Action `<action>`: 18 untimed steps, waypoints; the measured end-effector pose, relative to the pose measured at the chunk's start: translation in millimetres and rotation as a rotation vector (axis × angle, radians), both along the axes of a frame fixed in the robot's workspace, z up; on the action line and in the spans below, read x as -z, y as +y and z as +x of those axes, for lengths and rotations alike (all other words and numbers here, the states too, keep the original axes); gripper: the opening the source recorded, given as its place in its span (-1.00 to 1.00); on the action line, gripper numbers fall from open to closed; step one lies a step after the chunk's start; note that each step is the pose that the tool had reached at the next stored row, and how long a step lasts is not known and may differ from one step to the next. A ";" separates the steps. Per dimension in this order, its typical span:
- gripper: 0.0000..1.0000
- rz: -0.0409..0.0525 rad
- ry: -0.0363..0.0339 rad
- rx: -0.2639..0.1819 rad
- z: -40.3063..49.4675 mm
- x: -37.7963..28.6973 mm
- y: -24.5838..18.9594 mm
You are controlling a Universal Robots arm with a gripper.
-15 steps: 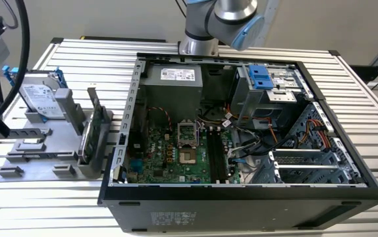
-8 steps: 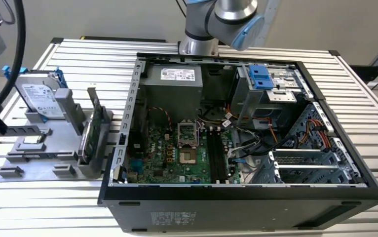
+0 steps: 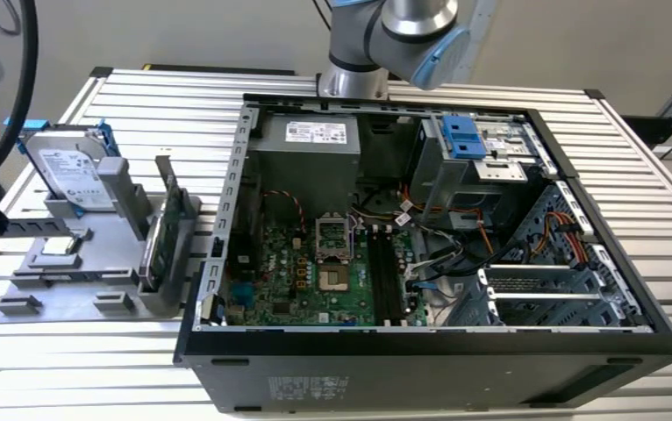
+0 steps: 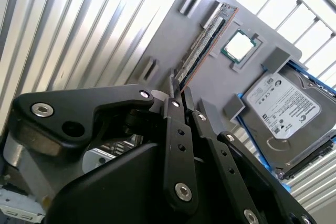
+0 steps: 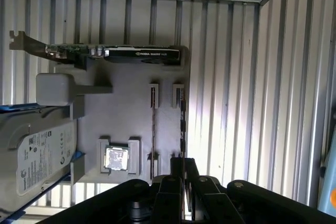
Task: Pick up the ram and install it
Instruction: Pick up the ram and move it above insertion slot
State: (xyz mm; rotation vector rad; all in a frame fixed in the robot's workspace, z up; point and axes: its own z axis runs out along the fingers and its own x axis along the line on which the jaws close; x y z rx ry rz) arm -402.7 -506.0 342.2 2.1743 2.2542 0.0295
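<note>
The ram [image 5: 182, 124] is a thin dark stick held edge-on in my gripper above the grey holder plate [image 5: 126, 108]. In the second wrist view the ram [image 4: 205, 40] shows its chip side and runs toward my fingertips. My gripper [image 5: 184, 162] holds the ram by its near end. Its two black fingers [image 4: 172, 103] are held together, with the ram between them. The open computer case [image 3: 430, 342] lies on the table, and its long black memory slots [image 3: 389, 272] sit beside the processor socket.
The holder plate [image 3: 79, 289] carries a hard drive [image 3: 73, 171], a processor chip [image 5: 116, 158] and a tall green card with a metal bracket [image 3: 163, 241]. The arm's base [image 3: 401, 35] stands behind the case. Black cables hang at the exterior view's left edge.
</note>
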 end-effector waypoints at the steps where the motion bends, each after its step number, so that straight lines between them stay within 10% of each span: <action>1: -1.00 -0.0001 0.0001 0.000 0.0 -1.0 0.0; 18: -1.00 0.0001 -0.0001 0.000 0.0 -15.0 0.0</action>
